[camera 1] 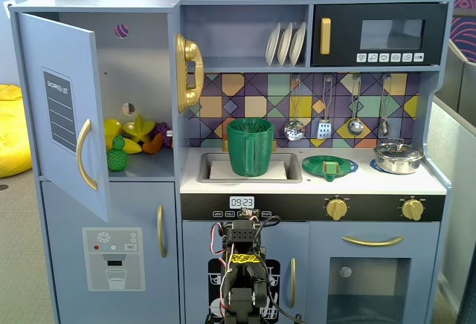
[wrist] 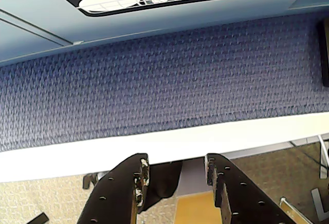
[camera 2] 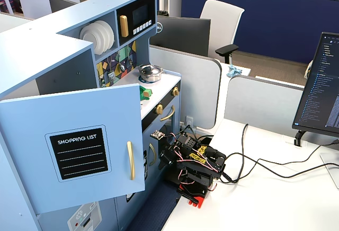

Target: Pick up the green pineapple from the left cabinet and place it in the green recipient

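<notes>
The left cabinet (camera 1: 141, 79) door stood open so the green pineapple (camera 1: 117, 154) at its shelf's front edge could be reached, while the pincer (wrist: 175, 175) hung low, partly open and empty.

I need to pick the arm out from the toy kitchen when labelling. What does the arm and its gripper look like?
The arm is black, built of boxy segments, with red, black and white wires looped over it, yellow markings on top and a red base part. The gripper has two black fingers dotted with small holes.
</notes>
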`<state>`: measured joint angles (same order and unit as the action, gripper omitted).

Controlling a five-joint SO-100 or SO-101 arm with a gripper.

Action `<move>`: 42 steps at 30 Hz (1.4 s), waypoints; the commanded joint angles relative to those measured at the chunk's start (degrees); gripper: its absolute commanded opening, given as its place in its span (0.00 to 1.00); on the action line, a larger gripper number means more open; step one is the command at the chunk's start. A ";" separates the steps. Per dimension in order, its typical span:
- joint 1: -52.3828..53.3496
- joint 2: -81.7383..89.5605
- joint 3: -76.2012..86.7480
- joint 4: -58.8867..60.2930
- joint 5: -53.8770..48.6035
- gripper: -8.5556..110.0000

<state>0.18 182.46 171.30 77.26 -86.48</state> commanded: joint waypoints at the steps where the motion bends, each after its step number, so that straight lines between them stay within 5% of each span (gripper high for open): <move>1: 0.09 -0.35 0.35 10.46 0.53 0.07; 14: -8.53 -2.29 -1.32 1.67 2.37 0.07; 21: -30.85 -17.67 -10.55 -45.26 -0.62 0.07; 25: -40.43 -26.37 -20.74 -68.38 -1.05 0.22; 30: -44.82 -36.56 -37.97 -72.51 1.41 0.32; 42: -40.69 -51.24 -45.70 -82.27 -3.87 0.32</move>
<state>-42.89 134.91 131.75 -0.88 -89.30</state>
